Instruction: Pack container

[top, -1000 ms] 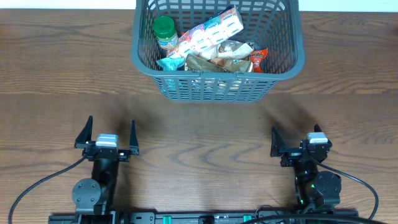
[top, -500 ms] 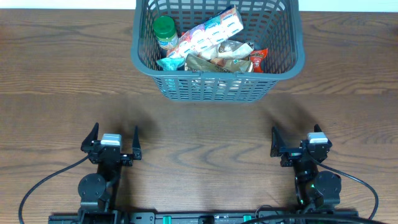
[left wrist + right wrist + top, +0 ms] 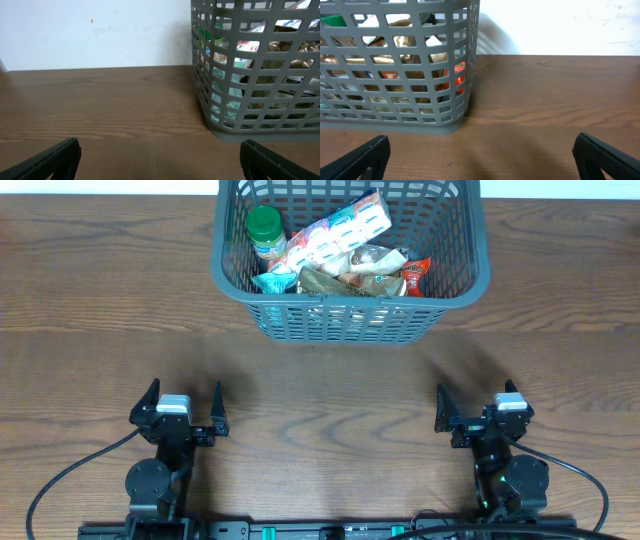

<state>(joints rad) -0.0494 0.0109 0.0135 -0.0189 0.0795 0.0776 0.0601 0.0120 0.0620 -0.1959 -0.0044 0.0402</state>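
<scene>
Container (image 3: 345, 302) at far centre of bench (image 3: 330, 400), with jar (image 3: 265, 225) and packets inside. Left claw (image 3: 184, 395) and right claw (image 3: 474, 400) are well short of its front wall, fingers apart, empty. Judgement: packing looks done; park arms without nudging container.

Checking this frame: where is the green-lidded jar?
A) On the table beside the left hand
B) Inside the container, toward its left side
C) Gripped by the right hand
B: the overhead view shows the green-lidded jar standing inside the container near its left wall, while the left hand and right hand sit open and hold nothing.
</scene>
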